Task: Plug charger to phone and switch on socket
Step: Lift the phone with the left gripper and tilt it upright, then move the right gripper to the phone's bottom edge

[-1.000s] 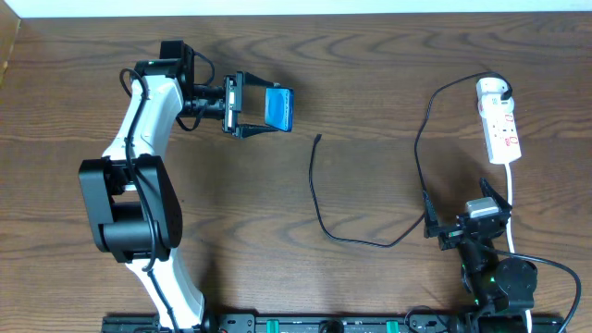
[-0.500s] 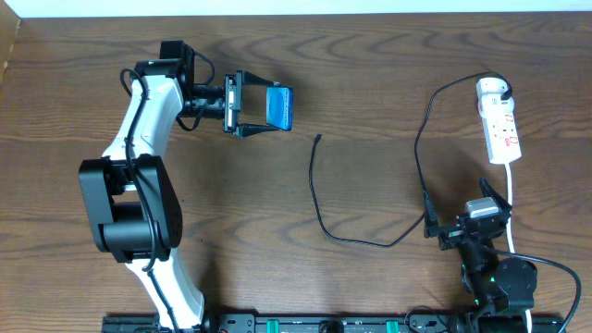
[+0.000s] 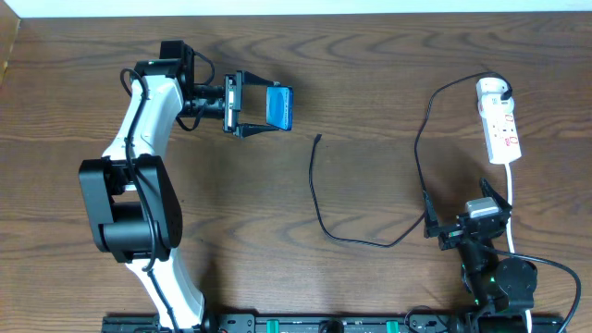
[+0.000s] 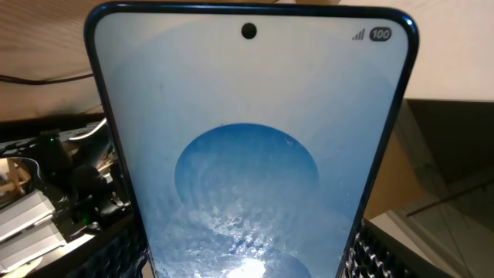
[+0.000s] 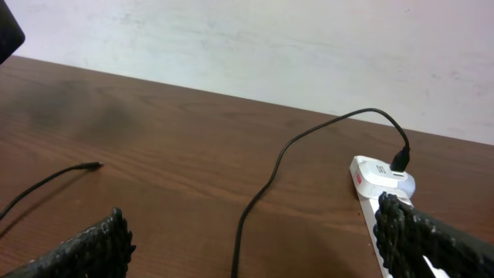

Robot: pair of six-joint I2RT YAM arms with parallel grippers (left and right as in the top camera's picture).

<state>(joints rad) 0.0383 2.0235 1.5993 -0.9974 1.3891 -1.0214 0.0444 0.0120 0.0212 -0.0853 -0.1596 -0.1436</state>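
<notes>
One phone (image 3: 278, 107) in left jaws, one charger (image 3: 312, 180), one socket (image 3: 499, 125); right jaws apart.

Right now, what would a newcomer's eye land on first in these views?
The lit blue phone, clamped in the left gripper at upper left, stands out first; it fills the left wrist view. Next comes the black charger snaking across the middle of the table, its free tip unplugged, running to the white socket at upper right. The right gripper sits open at the front right, holding nothing.
</notes>
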